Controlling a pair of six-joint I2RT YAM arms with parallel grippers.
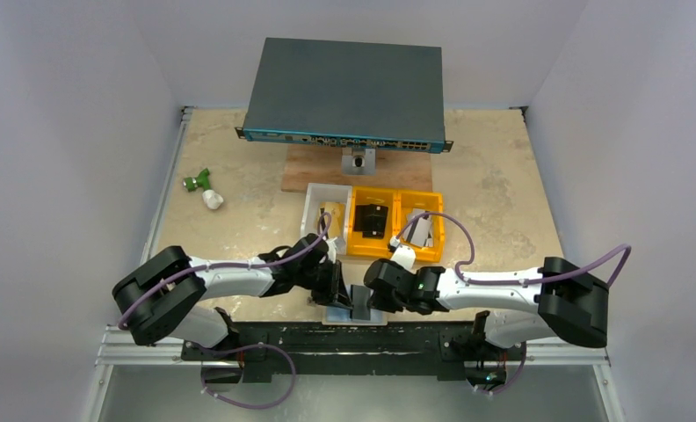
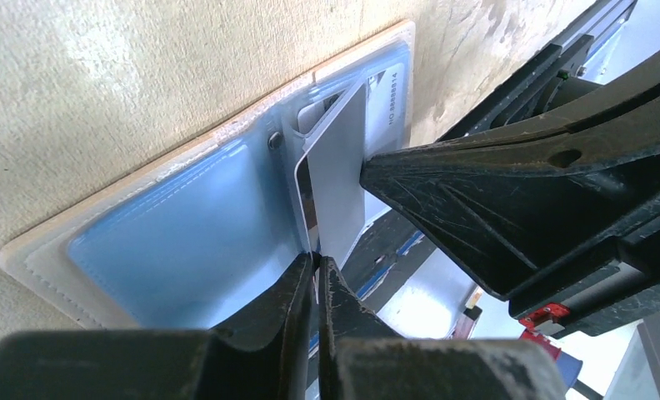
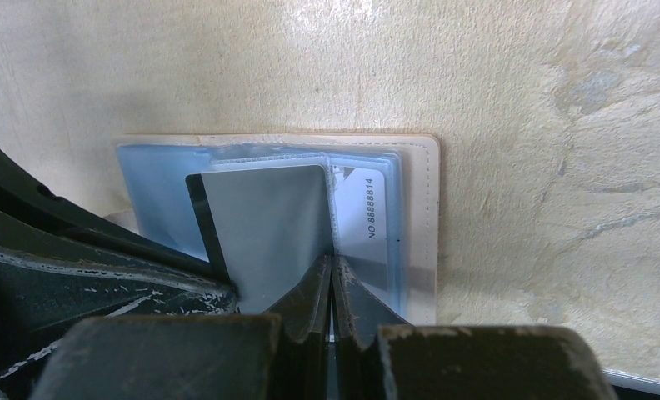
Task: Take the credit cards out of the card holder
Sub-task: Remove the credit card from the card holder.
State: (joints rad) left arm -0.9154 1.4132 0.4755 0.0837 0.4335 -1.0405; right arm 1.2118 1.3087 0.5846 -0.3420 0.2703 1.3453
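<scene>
The card holder [image 1: 337,315] lies open near the table's front edge, pale blue inside with a tan rim [image 3: 422,217] and clear sleeves. A grey card [image 2: 339,175] [image 3: 268,225] with a black stripe stands up out of a sleeve. My left gripper [image 2: 317,260] [image 1: 343,294] is shut on the card's lower edge. My right gripper [image 3: 332,262] [image 1: 364,303] is shut on the clear sleeve's stitched edge beside the card, its fingers [image 2: 477,192] meeting the card from the right. A white numbered card [image 3: 368,208] sits in the sleeves behind.
Behind the arms stand a white bin [image 1: 309,211] and two orange bins [image 1: 373,255] [image 1: 438,230] with items inside. Farther back are a wooden board [image 1: 309,171] and a dark network switch [image 1: 344,88]. A green and white object [image 1: 202,186] lies at the left.
</scene>
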